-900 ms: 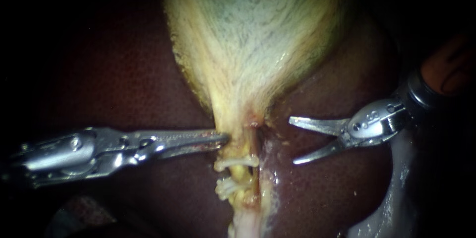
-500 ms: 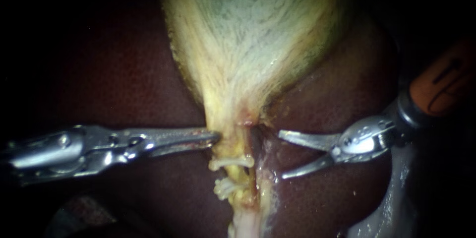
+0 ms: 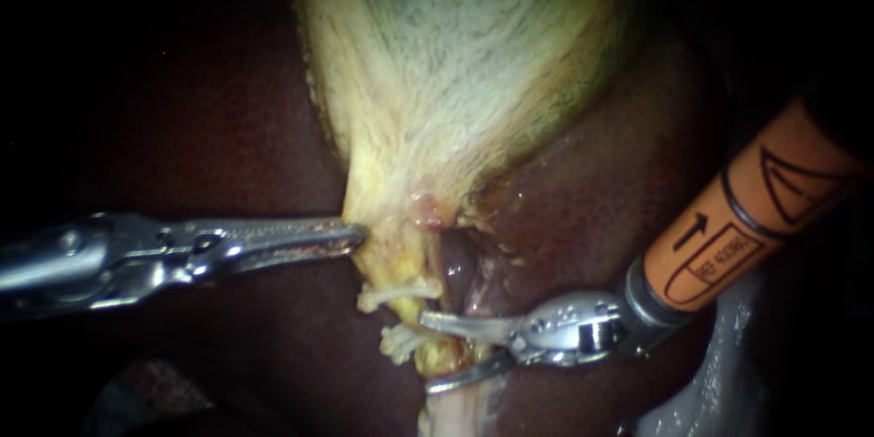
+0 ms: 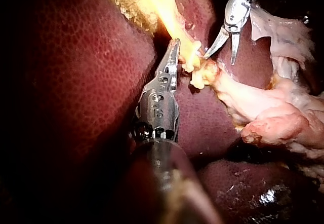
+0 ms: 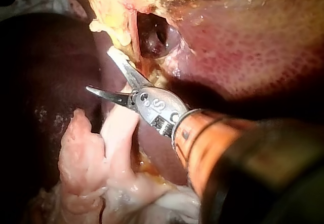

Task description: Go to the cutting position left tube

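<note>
Dark red liver (image 3: 228, 127) lies behind everything as our right instrument (image 3: 426, 352), slim grey jaws apart, is at the pale yellow tube (image 3: 438, 360) beside two white clips (image 3: 398, 293), below the greenish-white gallbladder (image 3: 455, 64), whose yellow neck our left instrument (image 3: 358, 236) pinches with jaws closed.

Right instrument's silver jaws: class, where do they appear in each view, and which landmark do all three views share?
Endoscope view: the orange-sleeved right instrument, silver jaws open at the yellowish stalk, beside the lower white clip.
Left wrist view: it lies ahead of the silver left instrument, open beside that stalk.
Right wrist view: it rises from its own shaft, jaws open.
Shared landmark: the gallbladder's yellow tapering neck.
</note>
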